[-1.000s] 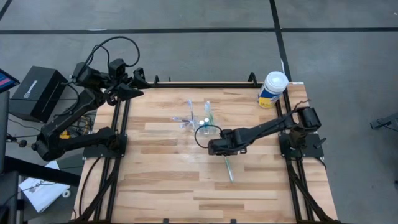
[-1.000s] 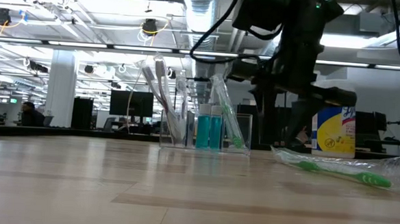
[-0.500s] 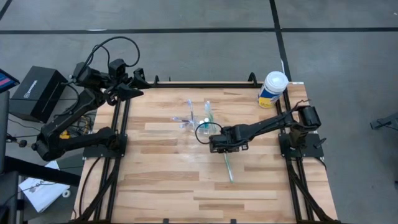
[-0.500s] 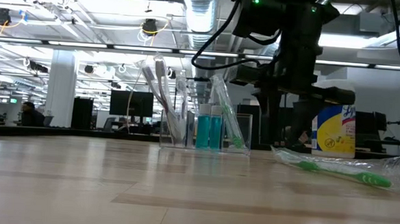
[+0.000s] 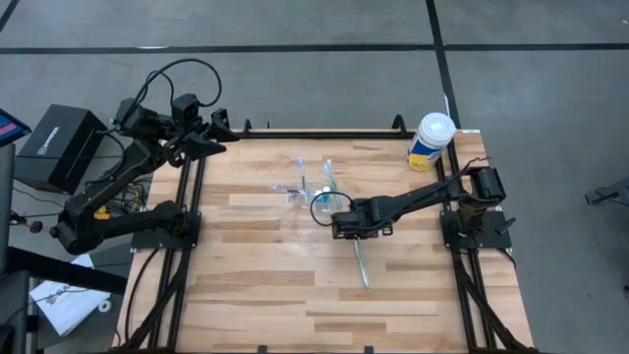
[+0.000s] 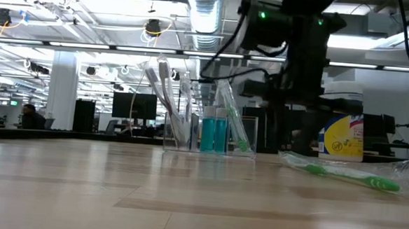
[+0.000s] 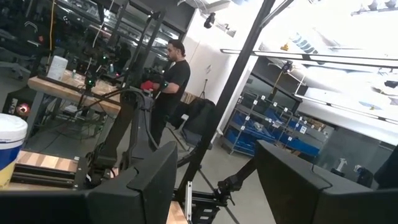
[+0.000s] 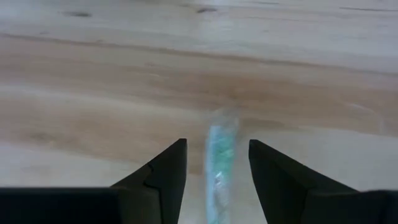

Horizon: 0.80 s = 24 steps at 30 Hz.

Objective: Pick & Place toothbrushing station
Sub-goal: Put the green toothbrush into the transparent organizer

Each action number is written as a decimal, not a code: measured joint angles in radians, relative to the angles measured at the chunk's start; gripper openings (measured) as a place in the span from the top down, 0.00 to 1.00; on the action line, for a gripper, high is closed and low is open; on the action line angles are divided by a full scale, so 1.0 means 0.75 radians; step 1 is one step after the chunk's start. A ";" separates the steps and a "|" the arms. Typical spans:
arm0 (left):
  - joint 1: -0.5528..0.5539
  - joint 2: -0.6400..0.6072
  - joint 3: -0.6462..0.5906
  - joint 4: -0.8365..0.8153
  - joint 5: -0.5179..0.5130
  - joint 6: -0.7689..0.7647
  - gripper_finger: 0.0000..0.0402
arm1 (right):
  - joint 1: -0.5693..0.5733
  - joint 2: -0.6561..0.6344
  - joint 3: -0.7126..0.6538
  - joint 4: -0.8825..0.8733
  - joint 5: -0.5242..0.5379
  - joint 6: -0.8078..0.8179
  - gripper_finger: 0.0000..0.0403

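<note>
Since a second ago: right arm has drawn slightly back toward the clear cup while the left arm, the cup and the loose toothbrush have kept their places
Tabletop: pale wood planks; carries every piece of the station; a white-lidded canister stands at the far right corner, well apart from the work
Left arm: parked off the far left corner; left gripper hangs over the table edge with its fingers spread and nothing between them
Right arm: reaches in low from the right side; right gripper sits over the upper end of the loose toothbrush, fingers spread, one on each side of it, not yet pinching
Clear cup: upright near the tabletop's middle, just beside the right gripper; already holds several toothbrushes and two blue tubes
Loose green toothbrush: lies flat in a clear wrapper, pointing away from the cup toward the near edge
Doing it well: I judge the grasp comes next; lower until the fingers straddle the thin handle squarely; close gently, since the wrapper may slip; lift level before swinging toward the cup, keeping clear of the brushes leaning out of it
</note>
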 joint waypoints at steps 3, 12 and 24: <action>0.000 0.000 0.000 0.000 -0.001 0.000 0.48 | -0.001 0.000 -0.035 0.003 -0.013 0.020 0.60; 0.000 0.000 0.000 0.000 0.009 -0.003 0.48 | 0.001 -0.006 -0.137 0.181 -0.053 0.067 0.60; 0.000 0.000 0.000 0.000 0.009 -0.007 0.48 | 0.002 -0.005 -0.146 0.163 -0.025 0.078 0.79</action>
